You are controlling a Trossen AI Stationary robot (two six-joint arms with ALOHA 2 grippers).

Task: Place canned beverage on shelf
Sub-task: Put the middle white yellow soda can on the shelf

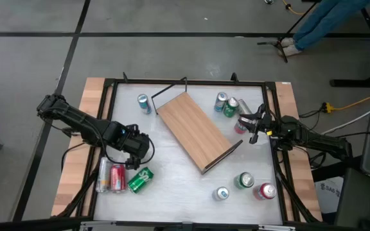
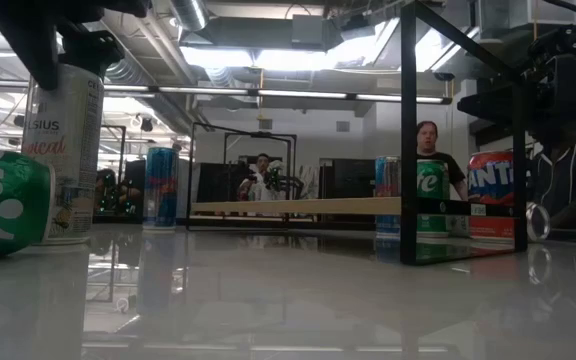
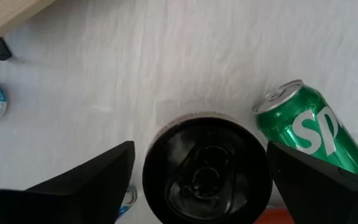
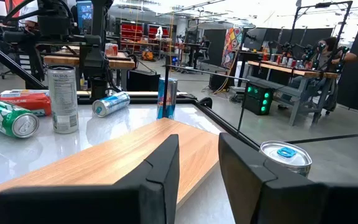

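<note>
A: High view first: the shelf lies slantwise in the middle of the table, one end toward eleven o'clock, the other toward five o'clock. No can stands on it yet.

B: And the left gripper?

A: It is at about eight o'clock from the shelf, well apart from it. The arm reaches in from the left edge, with the wrist bent so the gripper points straight down. The tall can stands upright directly under it.

B: Does it hold the can already?

A: I think not yet. In the left wrist view the two fingers stand wide, one on each side of the dark top of the can, with a gap on both sides. I judge that it is placed so to close on the can from above.

B: What lies beside it?

A: The green can lies on its side just beside the tall one, and the red can lies next to it. The close neighbours could be pushed when the fingers close.

B: The right gripper?

A: It waits at three o'clock from the shelf, near its five o'clock end. The arm is low and stretched from the right edge. In the right wrist view its fingers stand with a narrow gap and nothing is between them, so it is part open and holds nothing. A silver can stands just beside it.
</note>
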